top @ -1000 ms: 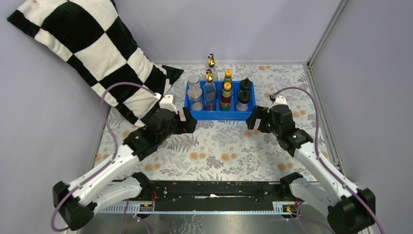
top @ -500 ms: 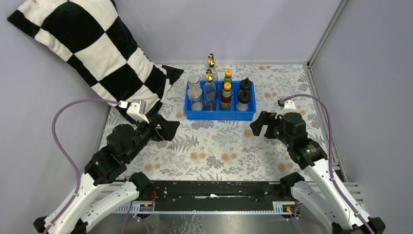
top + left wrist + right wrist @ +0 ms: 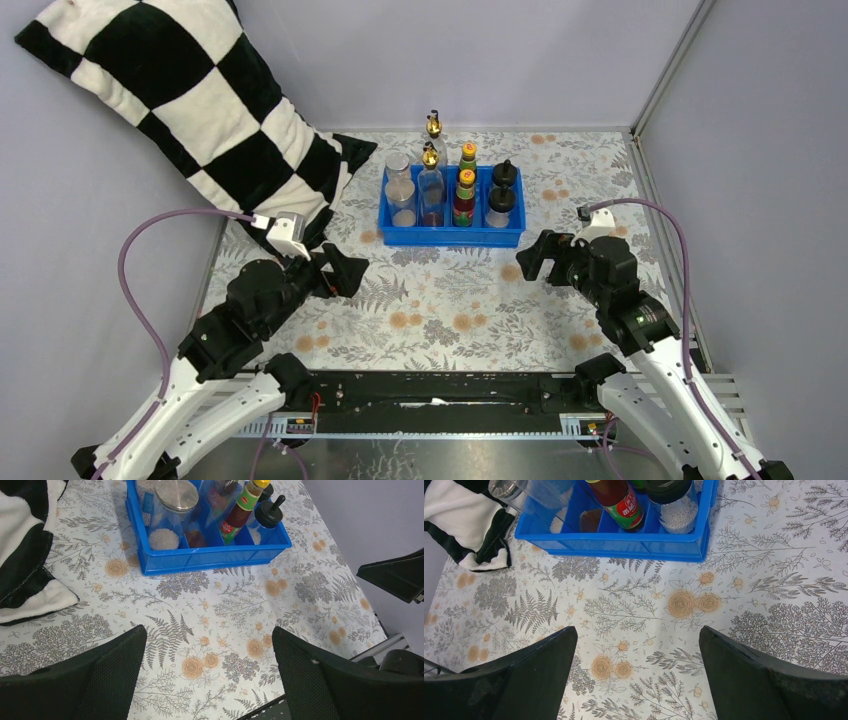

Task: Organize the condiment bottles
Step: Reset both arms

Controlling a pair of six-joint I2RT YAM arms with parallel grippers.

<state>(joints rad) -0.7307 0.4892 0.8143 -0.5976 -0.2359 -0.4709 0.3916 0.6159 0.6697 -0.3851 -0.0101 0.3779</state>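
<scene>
The top external camera looks down from high behind the near edge of the floral bench (image 3: 470,300), far enough back to hold all of it. The wrist cameras sit low and close, looking forward and down past the left pincer (image 3: 209,632) and the right pincer (image 3: 638,630). All three views share the blue compartment tray (image 3: 450,238) and the bench before it.

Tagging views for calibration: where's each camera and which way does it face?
Top external: above and behind the bases, looking down at tray and pillow; both arms, left gripper, right gripper show.
Left wrist: on the left arm, faces forward-down at tray; left fingers frame it.
Right wrist: same from the right; right fingers show.
Shared: all see the tray's front wall.
</scene>
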